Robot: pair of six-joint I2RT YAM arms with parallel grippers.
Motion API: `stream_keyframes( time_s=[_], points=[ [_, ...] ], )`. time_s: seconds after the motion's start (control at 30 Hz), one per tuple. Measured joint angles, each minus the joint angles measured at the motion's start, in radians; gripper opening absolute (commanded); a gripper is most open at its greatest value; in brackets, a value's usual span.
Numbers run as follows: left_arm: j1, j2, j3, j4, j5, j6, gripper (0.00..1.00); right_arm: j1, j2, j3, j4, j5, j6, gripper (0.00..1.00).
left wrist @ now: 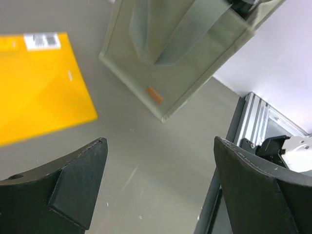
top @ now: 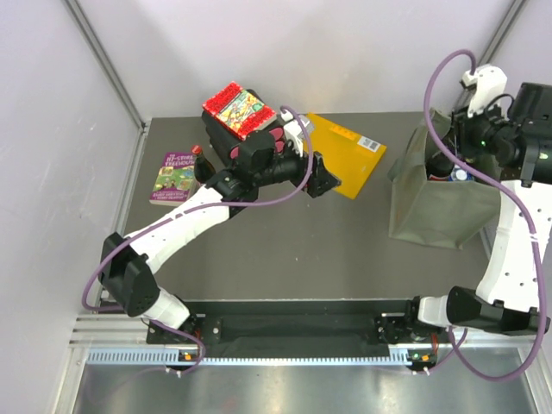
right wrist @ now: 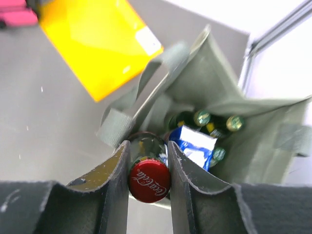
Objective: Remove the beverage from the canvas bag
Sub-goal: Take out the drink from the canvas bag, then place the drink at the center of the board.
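Note:
The olive-green canvas bag [top: 440,203] stands at the right of the table, its mouth open. My right gripper [top: 455,169] reaches into that mouth from above. In the right wrist view it [right wrist: 147,148] is shut on the neck of the beverage [right wrist: 149,180], a dark glass cola bottle with a red cap, which stands upright at the bag's [right wrist: 253,146] near wall. My left gripper [top: 321,177] hovers open over the table's middle, left of the bag. Its wrist view shows nothing between its fingers [left wrist: 160,146], with the bag [left wrist: 180,63] ahead.
A flat yellow-orange folder [top: 349,155] lies between the arms. A purple book [top: 175,175] sits at the far left, and a red-edged colourful pack [top: 239,109] at the back, left of centre. In the bag are green-capped bottles [right wrist: 202,117] and a blue-white packet [right wrist: 195,144]. A metal frame rail [left wrist: 258,122] borders the table.

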Motion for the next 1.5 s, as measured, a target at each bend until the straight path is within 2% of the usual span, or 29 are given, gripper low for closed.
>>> stream_keyframes(
  time_s=[0.23, 0.6, 0.77, 1.0, 1.5],
  points=[
    [-0.025, 0.0, 0.0, 0.092, 0.013, 0.042, 0.94, 0.0, 0.046, 0.178, 0.003, -0.016, 0.05, 0.0],
    [-0.061, 0.059, 0.048, 0.165, 0.015, 0.068, 0.94, 0.0, 0.104, 0.317, 0.039, -0.034, 0.112, 0.0],
    [-0.069, 0.07, 0.048, 0.202, 0.014, 0.097, 0.94, 0.0, 0.131, 0.415, 0.105, -0.055, 0.167, 0.0],
    [-0.07, 0.082, 0.048, 0.274, 0.006, 0.151, 0.94, 0.0, 0.13, 0.443, 0.243, -0.107, 0.234, 0.0],
    [-0.072, 0.087, 0.055, 0.324, 0.029, 0.267, 0.99, 0.0, 0.13, 0.442, 0.391, -0.279, 0.415, 0.0]
  ],
)
